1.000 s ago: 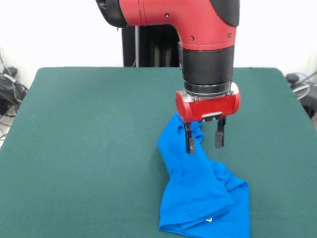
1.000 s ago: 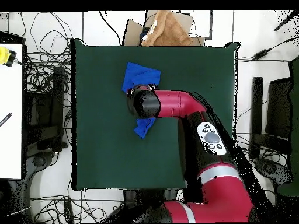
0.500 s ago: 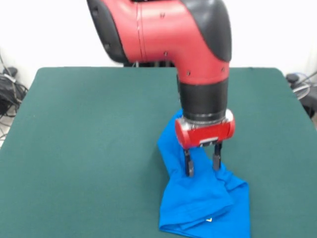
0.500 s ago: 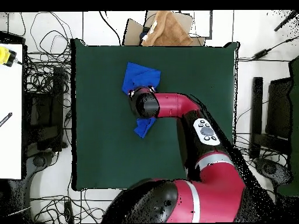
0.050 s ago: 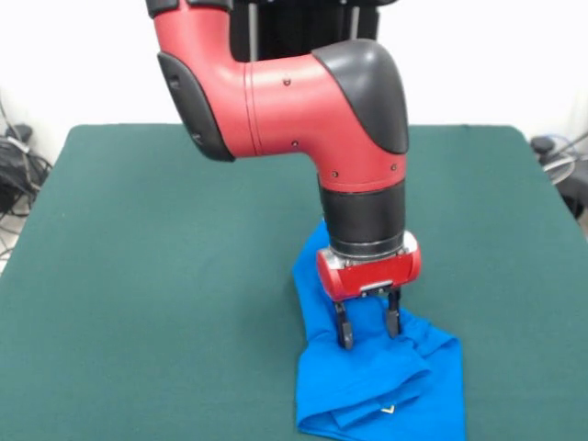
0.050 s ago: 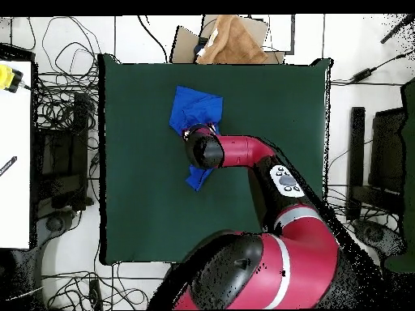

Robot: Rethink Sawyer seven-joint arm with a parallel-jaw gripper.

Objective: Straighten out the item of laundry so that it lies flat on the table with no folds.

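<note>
Where arm (image 6: 243, 152) overhangs: creased shirt (image 5: 377, 386)

Even, bright light is falling from above; the arm (image 5: 303, 101) is showing soft glare and casting faint shadow on the table (image 5: 138, 276).

The red arm (image 5: 276, 101) reaches from the frame's top toward lower centre, wrist slightly tilted. The gripper (image 5: 367, 328) points down at a slight tilt, its two dark fingers (image 5: 344, 329) spread apart.
</note>
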